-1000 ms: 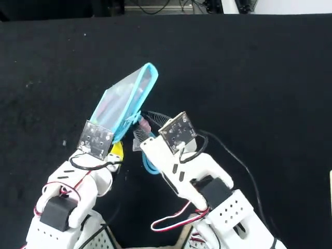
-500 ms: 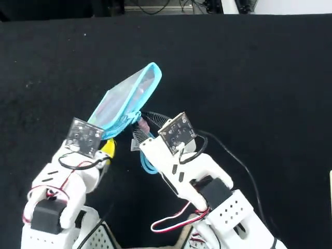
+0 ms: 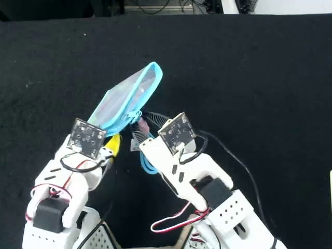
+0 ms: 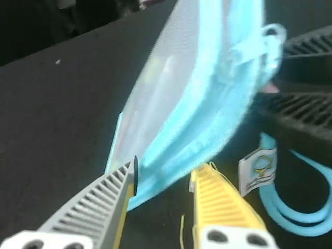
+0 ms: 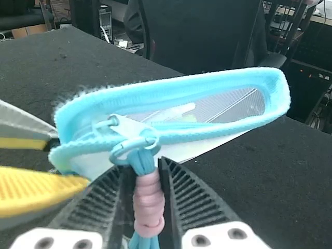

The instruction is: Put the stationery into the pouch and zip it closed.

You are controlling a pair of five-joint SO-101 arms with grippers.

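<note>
Right wrist view, pouch (image 5: 218, 109), zip cord (image 5: 148, 194) pinched in right claw (image 5: 148, 168)

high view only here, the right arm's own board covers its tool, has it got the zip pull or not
observer: yes, the right tool is shut on the pink bead of the zip pull, just behind the slider.
operator: and the left tool, is it gripping the pouch
observer: no, the left tool is open, with its grey and yellow fingers on either side of the near end of the pouch.
operator: anything inside it
observer: pale pens show through its mesh side.
</note>
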